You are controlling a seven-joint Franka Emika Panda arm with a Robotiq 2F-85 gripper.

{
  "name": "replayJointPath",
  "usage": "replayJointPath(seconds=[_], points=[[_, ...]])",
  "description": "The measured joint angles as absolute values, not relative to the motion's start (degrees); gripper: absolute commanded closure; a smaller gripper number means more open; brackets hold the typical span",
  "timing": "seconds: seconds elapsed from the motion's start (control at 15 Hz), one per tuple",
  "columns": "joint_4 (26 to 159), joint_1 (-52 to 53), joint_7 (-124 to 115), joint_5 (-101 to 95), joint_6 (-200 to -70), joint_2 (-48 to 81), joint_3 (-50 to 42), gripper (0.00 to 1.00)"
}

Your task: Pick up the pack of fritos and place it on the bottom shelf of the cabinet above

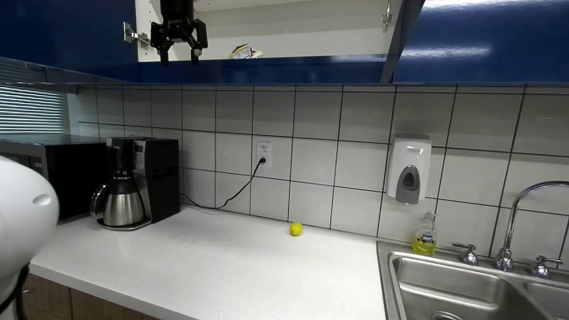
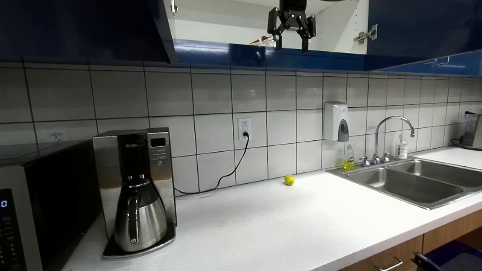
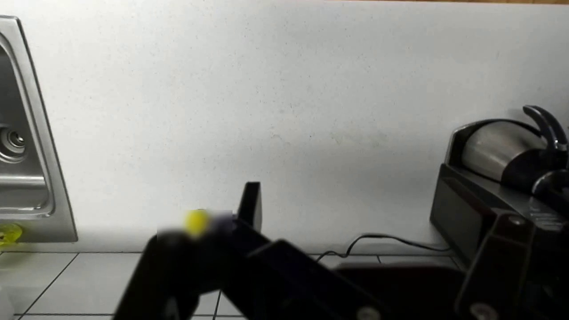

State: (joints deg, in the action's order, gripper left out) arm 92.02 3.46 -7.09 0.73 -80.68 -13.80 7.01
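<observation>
A small crumpled pack, white with yellow and dark patches, lies on the bottom shelf of the open cabinet, and its lower part is hidden by the cabinet's blue front edge. It shows in both exterior views (image 1: 246, 52) (image 2: 264, 41); its print is too small to read. The cabinet has a white inside (image 1: 293, 38) (image 2: 222, 26). My gripper (image 1: 180, 58) (image 2: 290, 46) points down in front of the cabinet opening, fingers apart with nothing between them. In the wrist view one black fingertip (image 3: 251, 202) shows over the counter; the pack is out of view there.
Blue cabinet doors (image 1: 480, 42) (image 2: 421, 34) stand open at both sides. Below are the white counter (image 1: 249, 266), a yellow lemon (image 1: 296, 229), a coffee maker (image 1: 155, 178) with its cord, a microwave (image 2: 45, 203), a soap dispenser (image 1: 409, 169) and the sink (image 1: 444, 284).
</observation>
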Motion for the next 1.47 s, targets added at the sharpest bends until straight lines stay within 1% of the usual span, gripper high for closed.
replayJointPath(seconds=[1.0, 1.47], points=[[114.93, 4.14, -3.35, 0.68, -85.56, -14.62, 6.85, 0.0], [128.44, 5.17, -3.37, 1.1, -91.76, -24.1, 6.85, 0.0]])
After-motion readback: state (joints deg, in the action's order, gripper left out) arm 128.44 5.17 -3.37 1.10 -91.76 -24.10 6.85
